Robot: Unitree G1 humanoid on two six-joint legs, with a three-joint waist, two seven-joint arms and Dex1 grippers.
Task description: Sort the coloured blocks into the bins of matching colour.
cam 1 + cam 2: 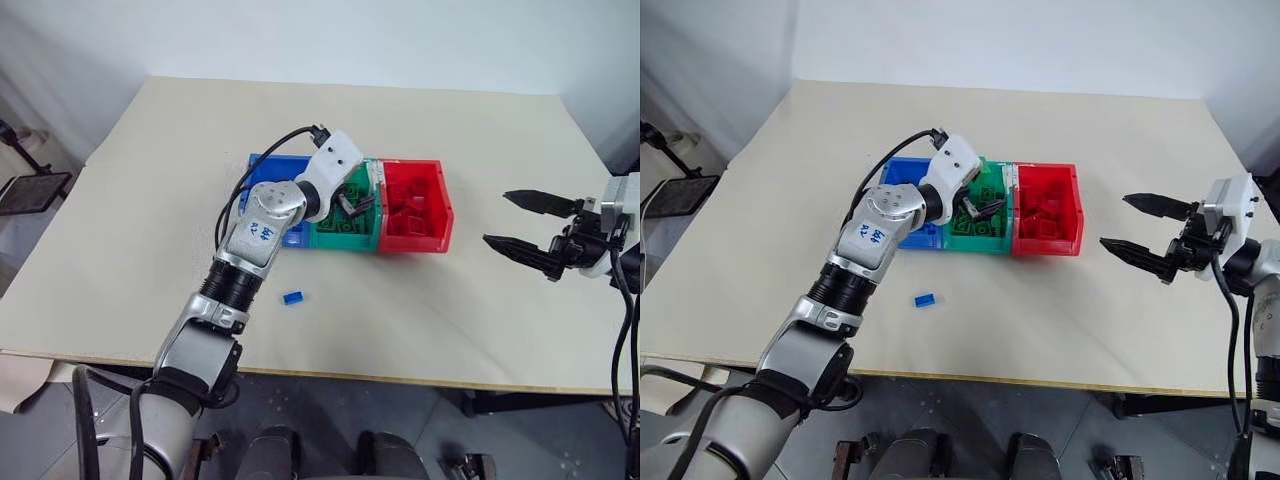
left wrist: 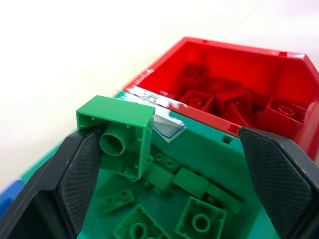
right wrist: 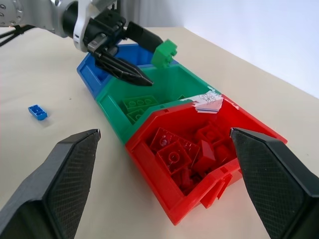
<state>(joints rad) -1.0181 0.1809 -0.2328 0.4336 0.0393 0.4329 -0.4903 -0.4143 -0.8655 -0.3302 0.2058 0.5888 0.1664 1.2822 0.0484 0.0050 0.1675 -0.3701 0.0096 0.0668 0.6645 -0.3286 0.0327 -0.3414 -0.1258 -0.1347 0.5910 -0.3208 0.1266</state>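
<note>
Left wrist view: wide-open left tool (image 2: pixel 169 184), green block (image 2: pixel 119 134) against one finger.

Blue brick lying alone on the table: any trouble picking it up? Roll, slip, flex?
The blue brick looks like rigid moulded plastic, so it probably won't flex. It lies flat, studs up, on the table; rolling seems unlikely. It is small and low, with smooth sides, so it may skid or slip if pinched off-centre.

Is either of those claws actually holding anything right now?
No. The left gripper is open over the green bin; a green block only rests against one finger. The right gripper is open, empty.
</note>
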